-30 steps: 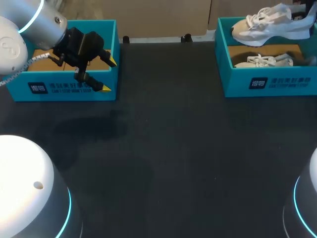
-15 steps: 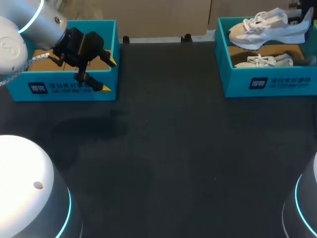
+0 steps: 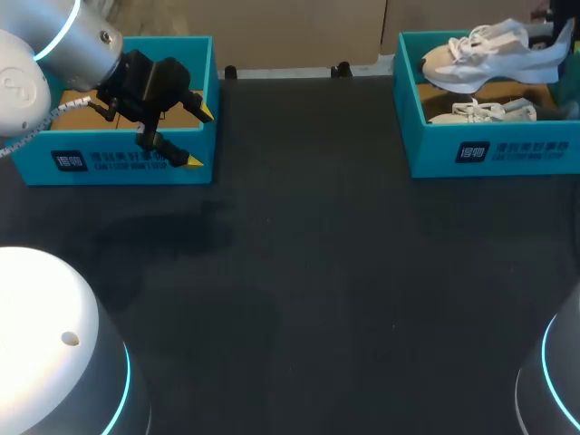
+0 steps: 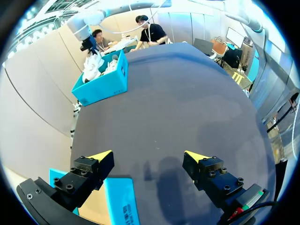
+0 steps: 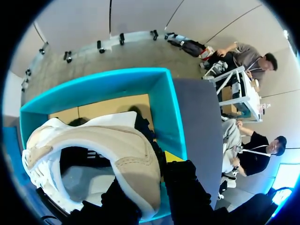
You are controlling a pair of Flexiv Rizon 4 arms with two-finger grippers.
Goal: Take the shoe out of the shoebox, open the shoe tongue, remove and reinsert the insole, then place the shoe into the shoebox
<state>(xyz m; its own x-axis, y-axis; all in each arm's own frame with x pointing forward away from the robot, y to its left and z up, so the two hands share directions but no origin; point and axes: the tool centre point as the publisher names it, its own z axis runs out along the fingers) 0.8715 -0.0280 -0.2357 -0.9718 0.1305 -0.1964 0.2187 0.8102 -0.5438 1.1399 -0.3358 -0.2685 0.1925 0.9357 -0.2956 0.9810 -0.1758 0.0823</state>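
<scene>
A white and beige shoe [image 3: 480, 56] hangs above the right teal shoebox [image 3: 494, 149], toe toward the middle of the table. My right gripper [image 5: 154, 168] is shut on the heel of that shoe [image 5: 126, 154], over the box's wall [image 5: 168, 103]; in the head view it is almost entirely past the edge. A second white shoe [image 3: 480, 111] lies inside the box. My left gripper [image 3: 198, 136] stands open and empty over the right front corner of the left teal shoebox [image 3: 118, 161]. Between the yellow tips of the left gripper [image 4: 149, 157] there is only table.
The dark table [image 3: 308, 272] stretches between the two boxes. In the left wrist view the left box's corner [image 4: 117, 201] lies under one finger, and the right shoebox [image 4: 101, 82] stands far across the table.
The held shoe has shifted slightly above the right box and tilted, its heel now a little lower. The left arm has not moved.
</scene>
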